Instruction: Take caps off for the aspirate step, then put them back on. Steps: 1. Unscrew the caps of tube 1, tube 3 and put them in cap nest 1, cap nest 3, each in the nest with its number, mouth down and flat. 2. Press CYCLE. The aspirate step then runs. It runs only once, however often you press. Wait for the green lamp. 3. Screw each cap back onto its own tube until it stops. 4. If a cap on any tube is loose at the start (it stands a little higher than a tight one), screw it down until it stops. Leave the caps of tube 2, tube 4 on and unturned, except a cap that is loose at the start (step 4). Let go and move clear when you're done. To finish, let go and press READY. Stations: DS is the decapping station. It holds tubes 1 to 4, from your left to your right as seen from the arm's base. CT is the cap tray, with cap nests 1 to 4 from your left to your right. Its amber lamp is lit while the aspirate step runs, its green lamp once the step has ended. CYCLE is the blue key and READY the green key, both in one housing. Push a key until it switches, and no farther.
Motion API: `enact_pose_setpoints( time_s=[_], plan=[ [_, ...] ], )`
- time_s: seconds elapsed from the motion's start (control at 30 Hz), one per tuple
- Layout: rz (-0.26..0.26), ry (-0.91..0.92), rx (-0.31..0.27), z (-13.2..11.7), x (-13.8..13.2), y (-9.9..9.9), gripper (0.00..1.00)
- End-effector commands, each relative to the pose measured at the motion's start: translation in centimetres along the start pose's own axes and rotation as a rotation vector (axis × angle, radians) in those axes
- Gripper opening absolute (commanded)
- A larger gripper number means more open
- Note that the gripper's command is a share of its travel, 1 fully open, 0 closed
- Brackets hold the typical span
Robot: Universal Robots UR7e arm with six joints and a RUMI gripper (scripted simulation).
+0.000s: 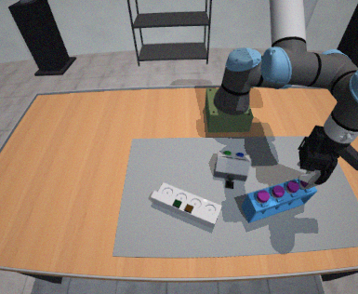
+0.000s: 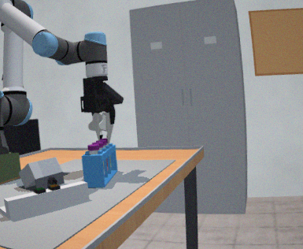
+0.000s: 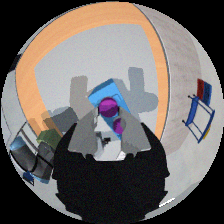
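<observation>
The blue decapping station DS [image 1: 258, 212] [image 2: 91, 170] [image 3: 103, 92] stands on the grey mat. Purple caps of tube 4 [image 1: 263, 196] [image 2: 93, 147], tube 3 [image 1: 278, 191] and tube 2 [image 1: 293, 187] sit on their tubes. My gripper [image 1: 305, 181] [image 2: 104, 141] [image 3: 108, 107] is at the end of DS, its fingertips on both sides of the cap of tube 1 [image 3: 108, 106], shut on it. In the top view the fingers mostly hide that cap. The white cap tray CT [image 1: 160, 203] [image 2: 45, 206] has empty nests; its green lamp [image 1: 177, 204] and amber lamp [image 1: 189, 208] look dark. Whether any cap stands higher is unclear.
The grey key housing [image 1: 232, 168] [image 2: 42, 173] stands between the arm's base and the stations, with the green READY key [image 1: 227, 153] and the blue CYCLE key [image 1: 240, 154] on top. A small black block [image 1: 230, 184] is at its front. The arm's green base block [image 1: 229, 122] is behind it.
</observation>
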State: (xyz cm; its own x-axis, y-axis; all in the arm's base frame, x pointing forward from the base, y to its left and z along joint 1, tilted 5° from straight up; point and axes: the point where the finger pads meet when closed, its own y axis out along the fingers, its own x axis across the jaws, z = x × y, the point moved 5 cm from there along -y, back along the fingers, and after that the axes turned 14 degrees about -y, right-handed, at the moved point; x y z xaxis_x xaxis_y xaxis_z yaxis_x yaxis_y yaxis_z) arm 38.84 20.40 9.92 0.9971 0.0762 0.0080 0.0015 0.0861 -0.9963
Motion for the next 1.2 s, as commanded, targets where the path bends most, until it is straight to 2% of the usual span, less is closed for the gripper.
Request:
enact_pose_setpoints(
  time_s=[0.0,0.1,0.57,0.63,0.87,1.1,1.13,1.17],
  plan=[
    [-0.001,0.000,0.000,0.00,0.03,-0.03,0.00],
    [-0.001,0.000,0.000,0.00,0.03,-0.03,0.00],
    [-0.001,-0.700,0.000,0.00,0.03,-0.06,0.00],
    [-0.001,-0.700,0.000,0.00,0.03,-0.06,0.00],
    [-0.001,-1.047,0.000,0.00,0.03,-0.08,0.00],
    [-0.001,-1.047,0.000,0.00,0.03,-0.08,0.00],
    [-0.001,-1.047,0.000,0.00,0.03,-0.08,0.35],
    [-0.001,-1.047,0.000,0.00,0.03,-0.08,0.35]
  ],
)
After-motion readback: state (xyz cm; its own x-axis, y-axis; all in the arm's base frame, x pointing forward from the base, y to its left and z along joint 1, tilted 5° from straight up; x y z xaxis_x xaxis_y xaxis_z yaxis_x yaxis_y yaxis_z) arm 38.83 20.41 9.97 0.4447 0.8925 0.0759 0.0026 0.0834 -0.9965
